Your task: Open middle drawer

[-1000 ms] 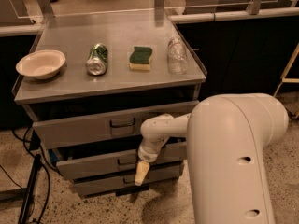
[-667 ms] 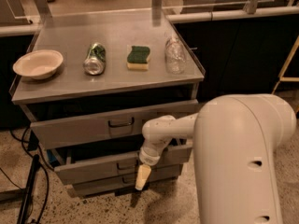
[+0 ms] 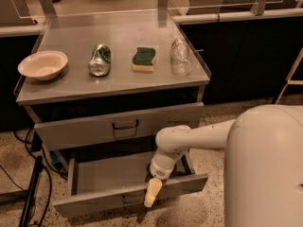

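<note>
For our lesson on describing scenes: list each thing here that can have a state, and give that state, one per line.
middle drawer: pulled well out, inside looks empty
top drawer: not pulled out
bowl: upright, looks empty
can: lying on its side
sponge: lying flat, green side up
bottle: lying on its side
gripper: pointing down at the middle drawer's front edge
</note>
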You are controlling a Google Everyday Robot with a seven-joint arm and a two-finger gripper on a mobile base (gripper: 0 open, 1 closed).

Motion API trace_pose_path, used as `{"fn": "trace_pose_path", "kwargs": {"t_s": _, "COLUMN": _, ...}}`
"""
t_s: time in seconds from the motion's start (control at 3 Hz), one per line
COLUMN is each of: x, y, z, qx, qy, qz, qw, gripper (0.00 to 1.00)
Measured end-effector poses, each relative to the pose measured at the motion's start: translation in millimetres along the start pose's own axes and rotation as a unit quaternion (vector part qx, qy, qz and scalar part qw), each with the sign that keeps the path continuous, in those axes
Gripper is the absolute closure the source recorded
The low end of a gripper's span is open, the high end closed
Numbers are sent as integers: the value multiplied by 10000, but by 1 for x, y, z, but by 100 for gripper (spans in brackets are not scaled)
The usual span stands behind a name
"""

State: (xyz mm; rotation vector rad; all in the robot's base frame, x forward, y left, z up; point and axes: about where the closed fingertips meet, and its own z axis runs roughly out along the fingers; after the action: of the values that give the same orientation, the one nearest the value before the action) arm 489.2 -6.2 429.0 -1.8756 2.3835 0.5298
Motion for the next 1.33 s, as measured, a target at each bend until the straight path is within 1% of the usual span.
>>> {"fn": "trace_pose_path", "kwargs": {"t_s": 0.33, "x": 20, "y": 26, "z": 9, "qx": -202, "qy": 82, "qz": 64, "qw": 9997, "gripper": 0}}
{"fn": "trace_pose_path", "kwargs": {"t_s": 0.67, "x": 51, "y": 63, "z": 8, "qx": -416, "qy": 149, "qz": 356, "qw": 9984, "gripper": 0}}
{"fn": "trace_pose_path", "kwargs": {"t_s": 1.0, "x": 54, "y": 68, "z": 6, "qx": -444, "qy": 171, "qz": 385, "qw": 9981, "gripper": 0}}
{"fn": "trace_pose_path", "kwargs": {"t_s": 1.33, "x": 74, "y": 93, "z": -2, "qx": -585, "qy": 282, "qz": 531, "qw": 9965, "gripper": 0}}
